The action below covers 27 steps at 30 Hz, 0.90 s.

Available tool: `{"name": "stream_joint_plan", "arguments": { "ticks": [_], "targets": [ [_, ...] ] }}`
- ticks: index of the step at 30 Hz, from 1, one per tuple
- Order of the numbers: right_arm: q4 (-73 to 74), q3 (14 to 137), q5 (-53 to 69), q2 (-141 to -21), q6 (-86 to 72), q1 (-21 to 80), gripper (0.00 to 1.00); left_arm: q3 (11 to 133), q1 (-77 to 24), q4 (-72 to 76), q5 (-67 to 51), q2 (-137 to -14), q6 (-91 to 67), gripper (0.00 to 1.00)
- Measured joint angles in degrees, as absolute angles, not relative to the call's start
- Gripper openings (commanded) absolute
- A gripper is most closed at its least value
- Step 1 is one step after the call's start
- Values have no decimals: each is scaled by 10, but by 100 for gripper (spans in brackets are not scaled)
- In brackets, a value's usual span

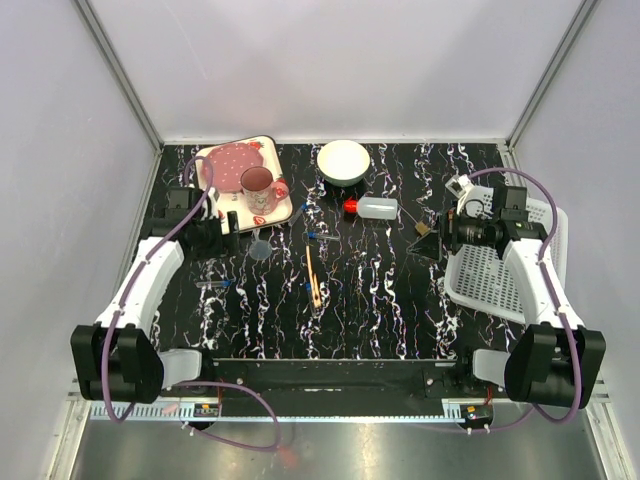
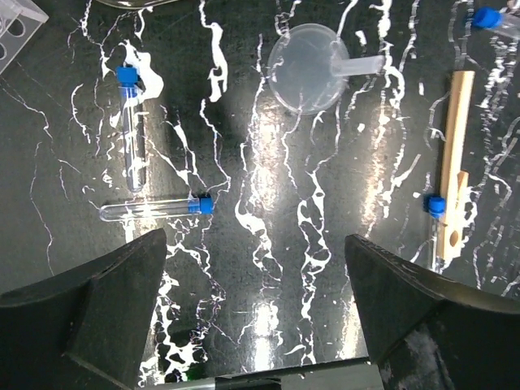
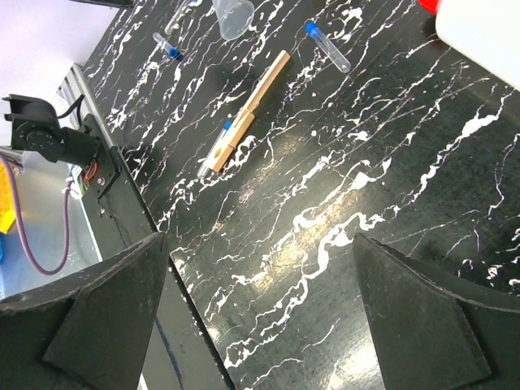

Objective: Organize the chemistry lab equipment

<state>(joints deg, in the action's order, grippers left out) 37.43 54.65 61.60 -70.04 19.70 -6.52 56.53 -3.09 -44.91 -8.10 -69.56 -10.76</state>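
Early pickup stage, with left claw [image 2: 256, 244] and right claw [image 3: 260, 244] both spread empty over the desk [image 1: 400, 300]: next, likely lowering onto the tube [image 2: 154, 209] at the left claw's ten o'clock, cup [image 2: 309, 67] at twelve, stick [image 2: 451, 166] at two, pinching across its length.
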Motion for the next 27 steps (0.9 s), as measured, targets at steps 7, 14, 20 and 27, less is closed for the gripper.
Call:
{"name": "stream_joint_plan", "arguments": {
  "ticks": [7, 14, 20, 27],
  "targets": [
    [349, 531, 653, -711, 199, -64, 100, 567, -31, -454, -8, -765, -117, 88],
    [343, 522, 660, -715, 207, -63, 100, 605, -27, -457, 47, -853, -119, 76],
    [343, 522, 655, -713, 218, -49, 100, 637, -13, -449, 50, -936, -114, 63],
    [343, 522, 654, -711, 229, -42, 100, 639, 11, -441, 46, -1001, -109, 54]
  ]
}}
